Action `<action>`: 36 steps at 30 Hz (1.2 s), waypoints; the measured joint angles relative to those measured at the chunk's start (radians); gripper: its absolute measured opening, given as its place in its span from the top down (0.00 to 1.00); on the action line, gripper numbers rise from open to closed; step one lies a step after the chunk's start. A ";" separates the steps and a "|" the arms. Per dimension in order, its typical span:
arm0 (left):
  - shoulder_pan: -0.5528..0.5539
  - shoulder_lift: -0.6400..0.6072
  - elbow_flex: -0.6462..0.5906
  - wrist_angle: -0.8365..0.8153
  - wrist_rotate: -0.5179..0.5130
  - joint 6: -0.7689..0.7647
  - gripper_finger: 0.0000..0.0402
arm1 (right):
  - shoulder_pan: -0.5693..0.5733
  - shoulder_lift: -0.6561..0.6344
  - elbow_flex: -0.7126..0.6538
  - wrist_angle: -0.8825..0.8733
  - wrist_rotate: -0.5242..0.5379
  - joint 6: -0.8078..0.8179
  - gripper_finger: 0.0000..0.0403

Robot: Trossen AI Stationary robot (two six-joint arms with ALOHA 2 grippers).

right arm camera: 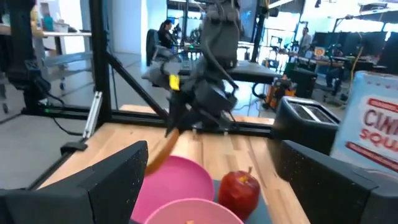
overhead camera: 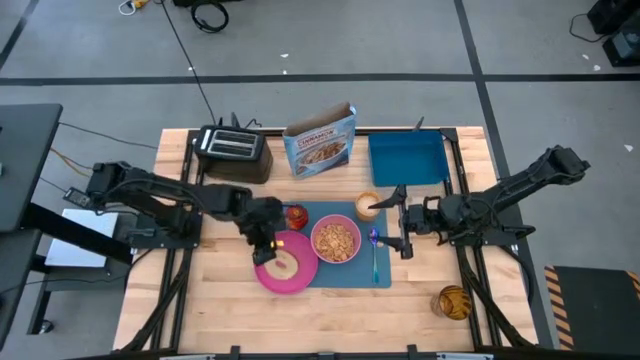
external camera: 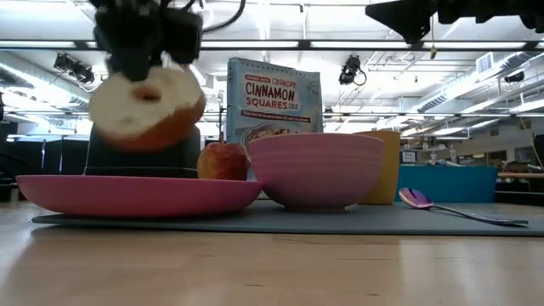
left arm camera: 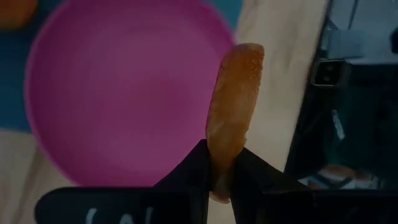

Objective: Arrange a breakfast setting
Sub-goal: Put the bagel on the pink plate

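Bagel half (external camera: 146,105) is what we find clenched between the fingers of the left gripper (overhead camera: 266,243), held on edge above the pink plate (overhead camera: 300,279); in the low view it hangs clear of the plate's rim with its cut face toward the camera, and in the left wrist view the two dark fingers (left arm camera: 193,177) pinch its lower edge with the plate's pink disc behind it. We see the plate lying at about eight o'clock on the blue placemat (overhead camera: 385,275), overhanging the mat's corner onto the wooden table (overhead camera: 210,300). The pink bowl (overhead camera: 335,240), filled with cereal, sits mid-mat, just beside the plate. At ten o'clock from the bowl rests the red apple (overhead camera: 297,215), near the left gripper. The tan cup (overhead camera: 367,205) stands at one o'clock from the bowl, at the mat's far edge. The spoon (overhead camera: 375,255) lies along the mat at three o'clock from the bowl, bowl end away from us. The right gripper (overhead camera: 400,220) hovers just beyond the spoon, jaws spread wide and holding nothing. Beyond the mat, we note the black toaster (overhead camera: 232,152), a cereal box (overhead camera: 320,140) and a blue tray (overhead camera: 407,158) in a row at twelve o'clock.
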 joint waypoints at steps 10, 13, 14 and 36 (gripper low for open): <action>-0.004 0.000 -0.194 0.280 -0.007 -0.122 0.89 | 0.020 0.143 0.000 0.139 -0.046 0.062 0.07; -0.005 0.000 -0.199 0.263 -0.009 -0.123 0.89 | 0.021 0.168 0.001 0.151 -0.060 0.090 0.07; -0.006 0.000 -0.199 0.267 -0.010 -0.122 0.89 | 0.021 0.176 0.006 0.150 -0.060 0.095 0.07; -0.002 0.007 -0.198 0.234 -0.088 -0.041 0.59 | 0.018 0.180 0.046 0.084 -0.055 0.045 0.04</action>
